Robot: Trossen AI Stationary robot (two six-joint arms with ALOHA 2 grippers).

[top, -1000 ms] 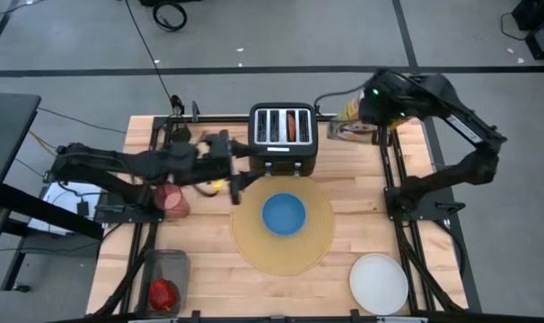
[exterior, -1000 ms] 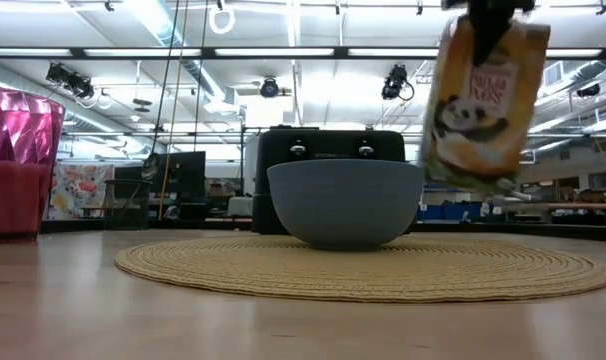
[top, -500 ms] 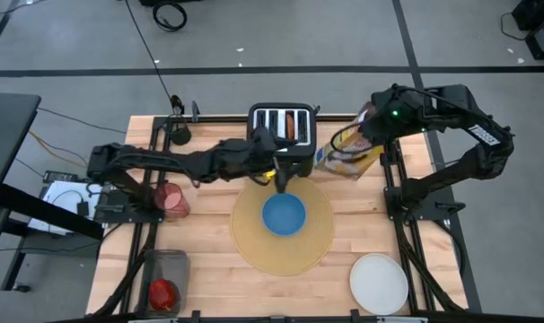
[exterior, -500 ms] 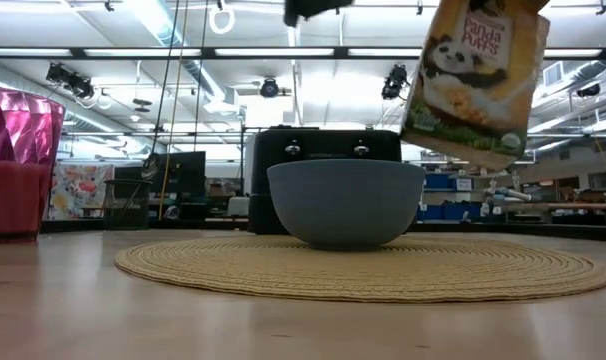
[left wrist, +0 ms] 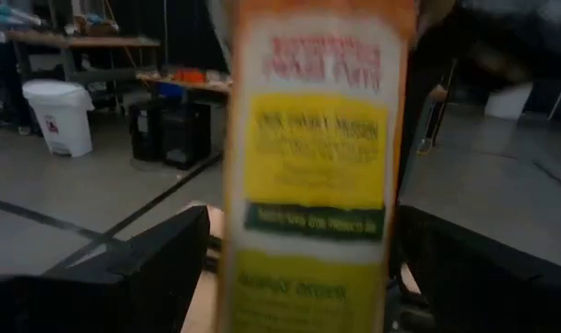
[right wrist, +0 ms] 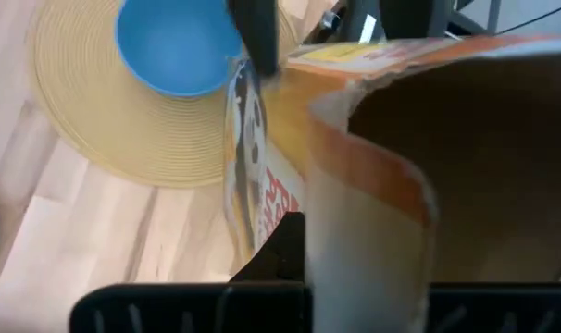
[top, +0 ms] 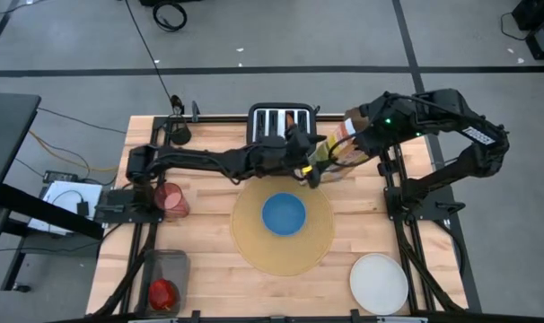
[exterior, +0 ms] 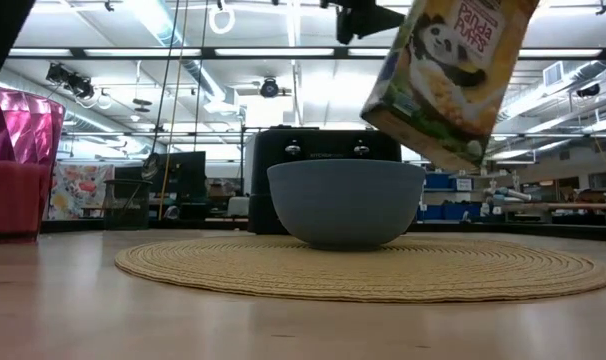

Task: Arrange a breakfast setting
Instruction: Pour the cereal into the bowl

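Observation:
A Panda Puffs cereal box hangs tilted above the table, to the right of the black toaster and the blue bowl. My right gripper is shut on its open top. My left gripper reaches level from the table's left and is open. Its fingers stand on either side of the box's narrow side; whether they touch it I cannot tell. The bowl sits by its base in the middle of the round tan placemat. My right gripper holds the box by a wall at its open top, coming slanting down from the table's right. One dark finger lies on the wall's outside; the other is hidden by the box. The box hangs clear, its lower end tipped toward the bowl.
A white plate lies at the near right corner. A pink cup stands at the left, and a clear bin with a red thing at the near left. The toaster stands just behind the placemat.
My left gripper has swept from the left of the toaster toward the table's right, sinking a little, up to the box. My right gripper has swung the box from the far right corner toward the table's middle and tipped it further, its lower end moving toward the bowl.

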